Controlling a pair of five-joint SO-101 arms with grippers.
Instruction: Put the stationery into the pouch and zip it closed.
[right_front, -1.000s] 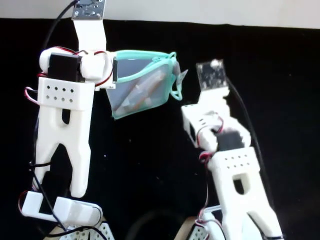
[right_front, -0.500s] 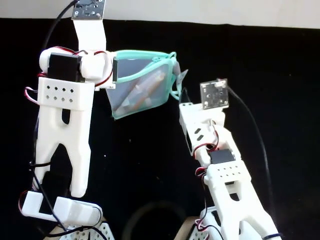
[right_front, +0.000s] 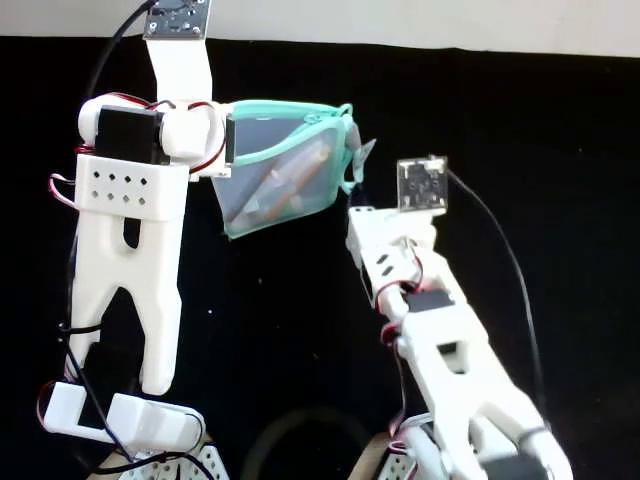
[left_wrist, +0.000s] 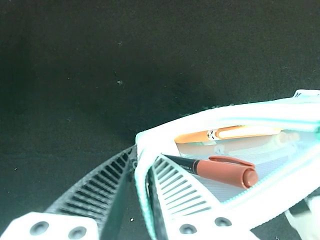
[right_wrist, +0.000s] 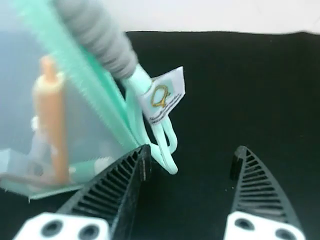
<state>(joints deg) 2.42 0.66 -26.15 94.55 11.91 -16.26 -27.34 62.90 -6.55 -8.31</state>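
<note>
We've got the pouch (right_front: 285, 170) upper centre-left of the high frame, held by the L gripper (left_wrist: 142, 167). That gripper is clamped tight on the pouch's teal rim, which is pinched btwn both fingers. Thru the clear side we see an orange pen (left_wrist: 235, 132) and a red-brown pen (left_wrist: 220, 171), side by side inside. The R arm (right_front: 450, 350) stands lower right of centre in the high frame, its tip just beside the pouch's right end. The R gripper (right_wrist: 192, 155) is spread wide w/ nothing btwn its fingers. One finger (right_wrist: 125, 175) sits at the teal loop (right_wrist: 167, 150); touching or just off, we can't tell. The grey zip pull (right_wrist: 100, 35) and a white tag (right_wrist: 162, 95) sit at that same end. The black table (right_front: 570, 150) is under it all.
</note>
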